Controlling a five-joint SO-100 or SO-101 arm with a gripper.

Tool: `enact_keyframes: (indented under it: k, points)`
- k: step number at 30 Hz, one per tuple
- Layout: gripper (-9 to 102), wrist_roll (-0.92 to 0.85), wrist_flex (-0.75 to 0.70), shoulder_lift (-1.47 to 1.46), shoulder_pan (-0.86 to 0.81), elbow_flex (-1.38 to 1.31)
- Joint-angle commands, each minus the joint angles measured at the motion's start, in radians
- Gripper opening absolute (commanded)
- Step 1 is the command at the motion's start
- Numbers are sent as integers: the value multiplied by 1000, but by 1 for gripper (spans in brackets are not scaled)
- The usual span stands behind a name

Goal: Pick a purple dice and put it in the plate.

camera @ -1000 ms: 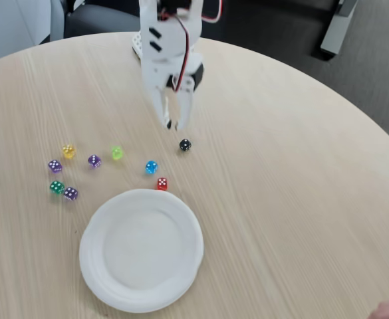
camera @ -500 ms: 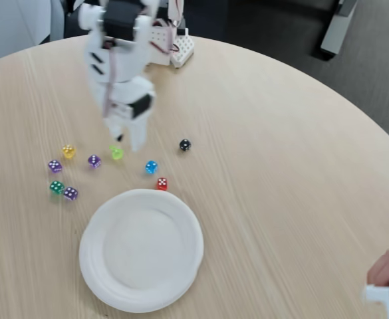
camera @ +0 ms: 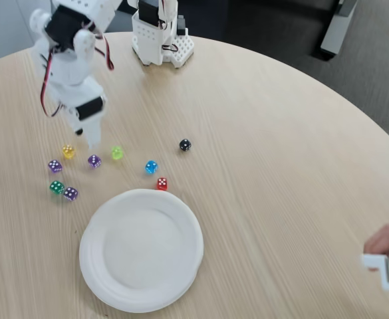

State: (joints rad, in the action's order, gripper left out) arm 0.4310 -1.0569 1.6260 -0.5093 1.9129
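In the fixed view, the white two-finger gripper (camera: 90,140) is hanging above the round pale wooden table (camera: 280,153), its tips sitting just above the small deep-violet translucent dice (camera: 94,161); whether its jaws are parted cannot be told. That dice is lying between a yellow dice (camera: 68,151) and a lime-green dice (camera: 117,153), apart from the round white disposable plate (camera: 141,249). At the lower right edge, a person's hand (camera: 388,239) is resting by a white and black object (camera: 388,269).

One fixed view, high and steeply downward over the round table (camera: 280,166), facing the arm's base (camera: 162,40).
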Motion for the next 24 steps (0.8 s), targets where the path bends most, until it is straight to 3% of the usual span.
enact_keyframes:
  k: [1,7,24]
  points:
    - [16,11,98,3,-12,-38]
    - [16,12,198,3,0,-38]
    - [16,147,184,-34,11,-20]
